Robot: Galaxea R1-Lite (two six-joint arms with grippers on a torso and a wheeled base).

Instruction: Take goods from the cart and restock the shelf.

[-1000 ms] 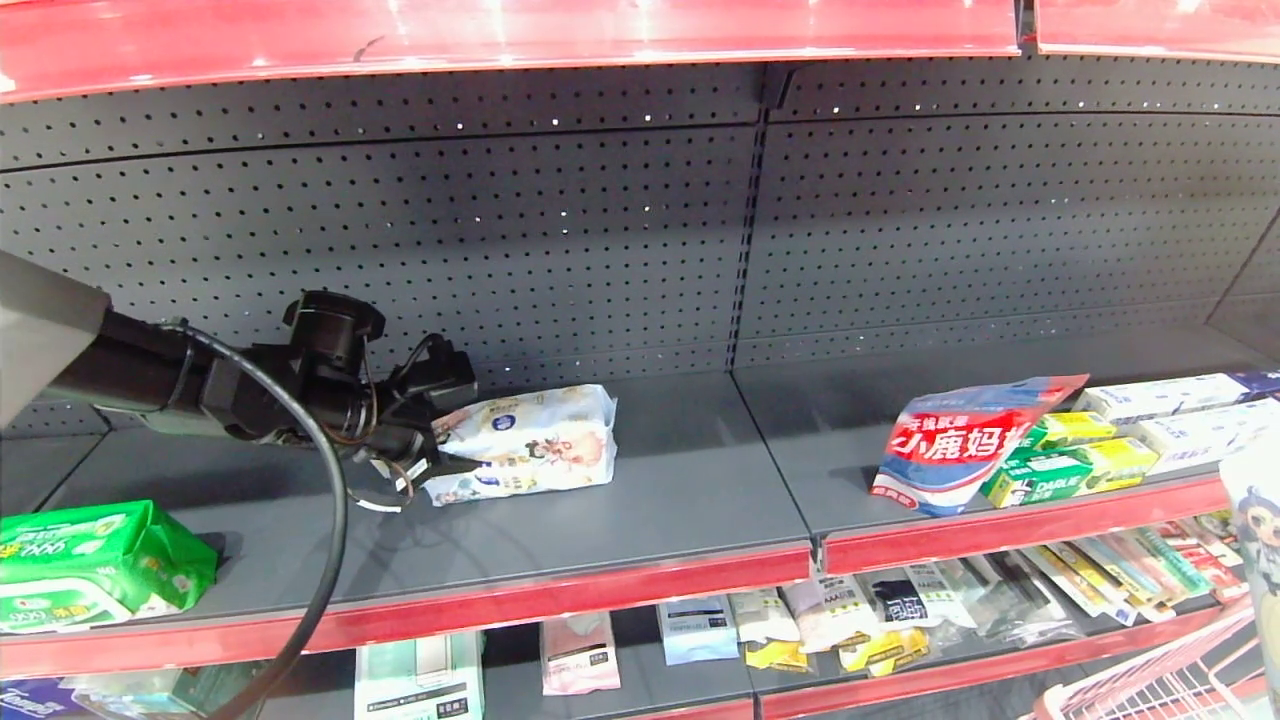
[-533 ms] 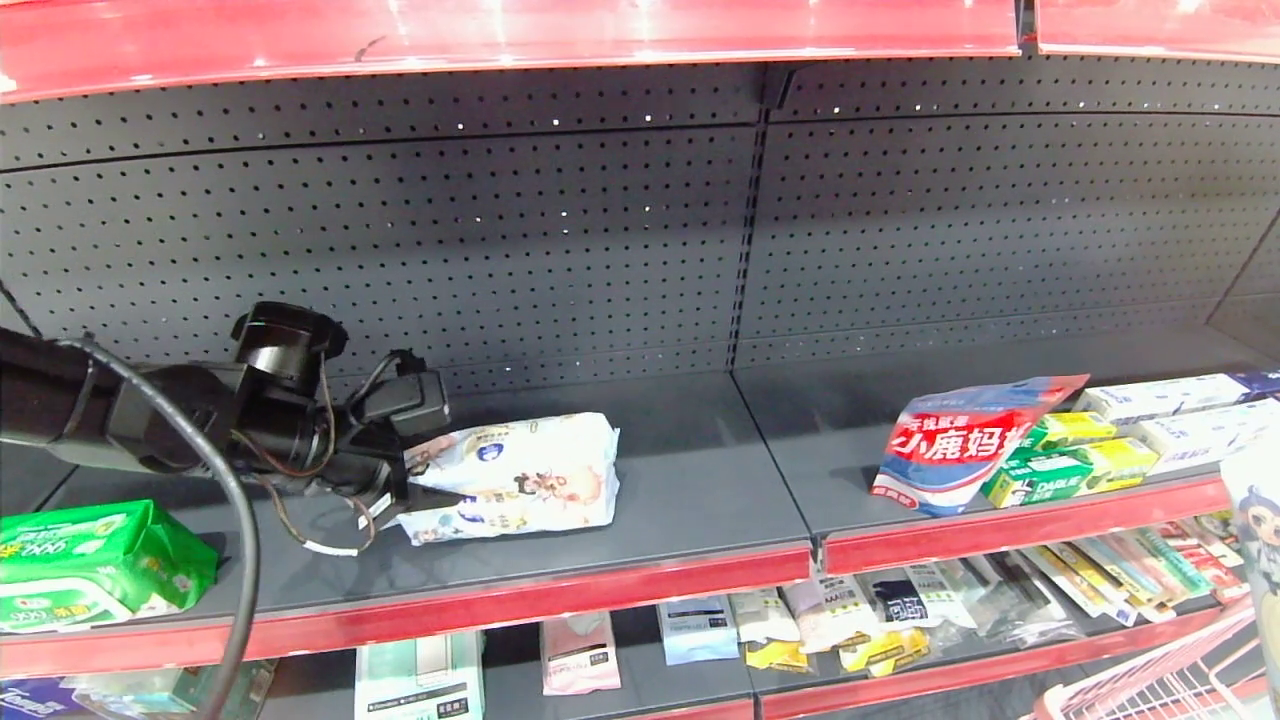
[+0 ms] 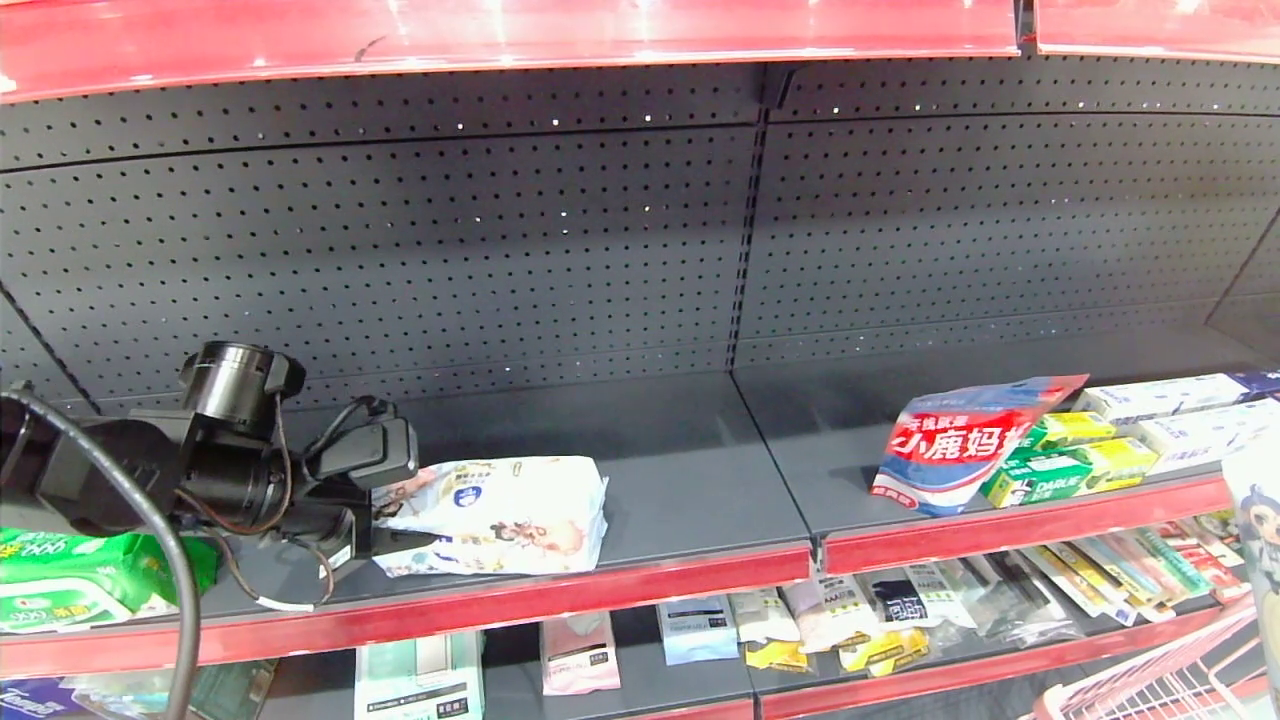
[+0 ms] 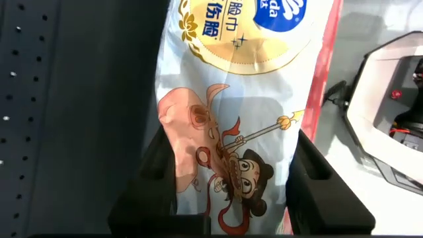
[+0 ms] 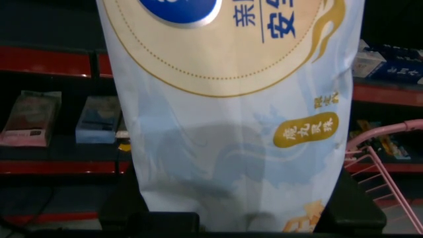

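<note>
Currently L hand [image 3: 388, 505] is clenched on the white pack [image 3: 510, 510], which lies flat at near edge of the shelf [image 3: 690, 480], left bay, prob. to face it up front. R hand [image 5: 238, 215] grasps a second pack [image 5: 231, 119], held upright at the right near the cart [image 3: 1170, 685], ready as next stock; cart contents too cropped to judge.

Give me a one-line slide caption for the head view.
Left gripper grips a cartoon-printed pack at the front of the grey shelf; a second pack shows at right.
</note>
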